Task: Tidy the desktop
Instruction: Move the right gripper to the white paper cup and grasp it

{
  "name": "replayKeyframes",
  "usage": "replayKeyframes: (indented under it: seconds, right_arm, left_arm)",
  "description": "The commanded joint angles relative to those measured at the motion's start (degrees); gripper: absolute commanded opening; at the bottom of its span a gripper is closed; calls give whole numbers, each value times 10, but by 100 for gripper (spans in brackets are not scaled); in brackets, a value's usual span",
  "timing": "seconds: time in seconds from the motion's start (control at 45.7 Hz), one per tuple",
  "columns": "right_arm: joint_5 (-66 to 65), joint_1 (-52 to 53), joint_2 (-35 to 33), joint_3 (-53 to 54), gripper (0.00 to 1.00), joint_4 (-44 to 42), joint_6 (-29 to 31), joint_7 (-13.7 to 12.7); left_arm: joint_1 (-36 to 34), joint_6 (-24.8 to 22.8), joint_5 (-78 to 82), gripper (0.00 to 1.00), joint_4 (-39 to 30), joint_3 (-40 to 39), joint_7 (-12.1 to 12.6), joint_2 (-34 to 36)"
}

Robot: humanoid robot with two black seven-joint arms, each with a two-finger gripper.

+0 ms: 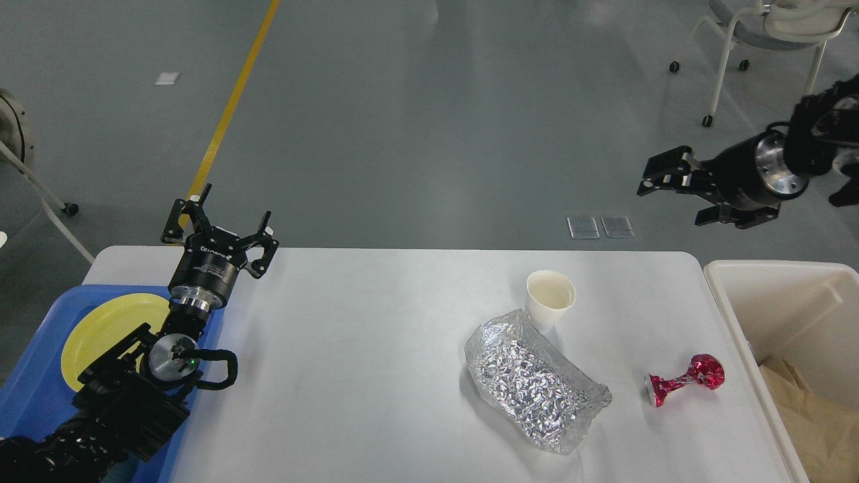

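The desktop is a big white table that fills the lower part of the view. At its left end sits a blue tray with a yellow plate in it. The left gripper hangs above the tray's far corner, its 2 fingers spread wide and holding nothing. Further right come a crinkly foil bag, touching a paper cup behind it, then a crushed red wrapper. The right gripper floats high past the table's far edge – spread open, empty. A cream bin stands at the right end.
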Motion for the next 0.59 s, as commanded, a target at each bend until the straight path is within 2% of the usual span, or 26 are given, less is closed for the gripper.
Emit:
replayKeyframes:
  seconds: [0.0, 0.153, 0.263, 0.328, 0.46, 0.569]
  right_arm:
    - [1, 68, 76, -10, 100, 100, 7, 1]
    - [6, 94, 147, -5, 100, 168, 17, 3]
    - [9, 61, 174, -5, 100, 146, 3, 1]
    - [11, 1, 180, -5, 100, 81, -7, 1]
    - [11, -140, 183, -3, 100, -109, -12, 1]
    - [11, -242, 182, 27, 100, -216, -12, 1]
  left_arm:
    - [0, 0, 0, 97, 0, 0, 0, 0]
    - [0, 1, 0, 97, 0, 1, 0, 0]
    - [0, 1, 0, 97, 0, 0, 0, 0]
    - [0, 0, 0, 97, 0, 0, 0, 0]
    - [0, 0, 0, 97, 0, 0, 0, 0]
    - [0, 0, 0, 97, 0, 0, 0, 0]
